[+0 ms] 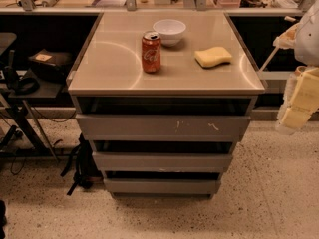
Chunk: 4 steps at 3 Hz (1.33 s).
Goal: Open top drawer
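Note:
The top drawer [149, 127] is a wide grey flat front with no handle, just under the counter top, with small white scuffs right of centre. A dark gap shows above it. Two narrower grey drawer fronts [162, 161] sit below it. My gripper [297, 114] shows as pale cream parts at the right edge of the camera view, right of the cabinet and about level with the top drawer, apart from it.
On the counter top [114, 68] stand a red soda can [151, 52], a white bowl [169, 31] and a yellow sponge [213, 57]. A dark desk with cables [25, 83] is at the left. A black bag [82, 166] lies on the speckled floor by the cabinet.

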Available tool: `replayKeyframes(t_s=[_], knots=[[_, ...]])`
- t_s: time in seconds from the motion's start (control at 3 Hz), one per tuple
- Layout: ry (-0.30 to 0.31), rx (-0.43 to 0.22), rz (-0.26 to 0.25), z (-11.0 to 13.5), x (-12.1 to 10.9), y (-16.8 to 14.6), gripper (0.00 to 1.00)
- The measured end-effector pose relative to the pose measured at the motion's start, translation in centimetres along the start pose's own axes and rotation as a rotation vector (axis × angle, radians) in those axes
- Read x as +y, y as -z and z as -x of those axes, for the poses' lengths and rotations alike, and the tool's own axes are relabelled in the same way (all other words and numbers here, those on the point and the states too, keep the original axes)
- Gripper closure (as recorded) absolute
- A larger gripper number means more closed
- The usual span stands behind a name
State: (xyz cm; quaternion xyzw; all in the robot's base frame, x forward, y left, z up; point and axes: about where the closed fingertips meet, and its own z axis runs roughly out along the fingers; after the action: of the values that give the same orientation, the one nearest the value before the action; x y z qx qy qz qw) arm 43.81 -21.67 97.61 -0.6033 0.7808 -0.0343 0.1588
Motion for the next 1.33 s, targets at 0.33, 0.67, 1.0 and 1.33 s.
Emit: replayKeyframes(t_s=[0.33,0.67,1.0,1.33], knots=[[0.0,0.0,0.0,0.0,0.0,0.0,0.0],[-0.012,-0.022,-0.012,0.0,0.2,-1.2,0.0],[-0.093,-0.063,0.013,-0.9,1.0,-6.5,0.0],[-0.165,-0.065,0.035,-1.4,1.5,-14.6,0.0]])
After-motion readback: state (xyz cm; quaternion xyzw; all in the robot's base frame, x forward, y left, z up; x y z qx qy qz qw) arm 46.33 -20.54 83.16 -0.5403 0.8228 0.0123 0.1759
